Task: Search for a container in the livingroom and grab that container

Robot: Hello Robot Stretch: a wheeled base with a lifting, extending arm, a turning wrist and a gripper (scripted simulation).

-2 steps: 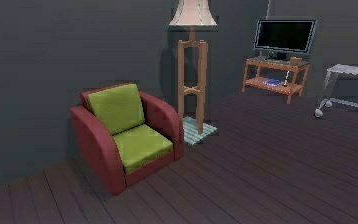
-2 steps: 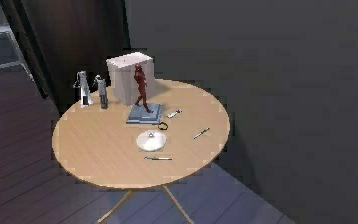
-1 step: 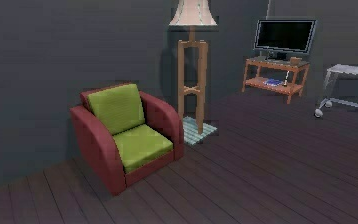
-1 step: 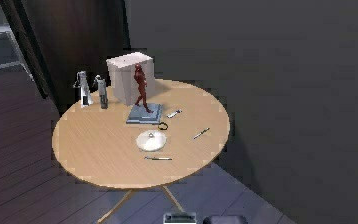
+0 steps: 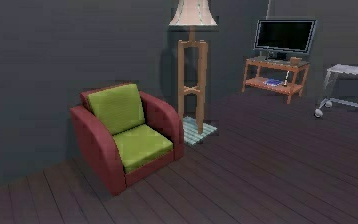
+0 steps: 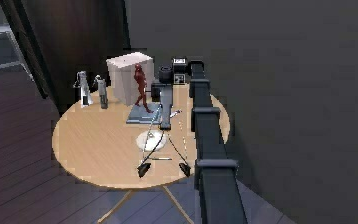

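A round wooden table stands in the arm side view. On its far side sit a white box, a small red statuette and two slim grey bottle-like things. The dark arm bar reaches over the table from the bottom edge. My gripper hangs off it, its two thin fingers spread over the tabletop. A flat white disc and a flat blue-grey thing lie at the gripper. I cannot tell whether it holds anything.
In the forward view a red armchair with green cushions stands at the left against a dark wall. A wooden floor lamp is beside it. Farther back are a TV on a wooden stand and a white table. Dark plank floor lies between.
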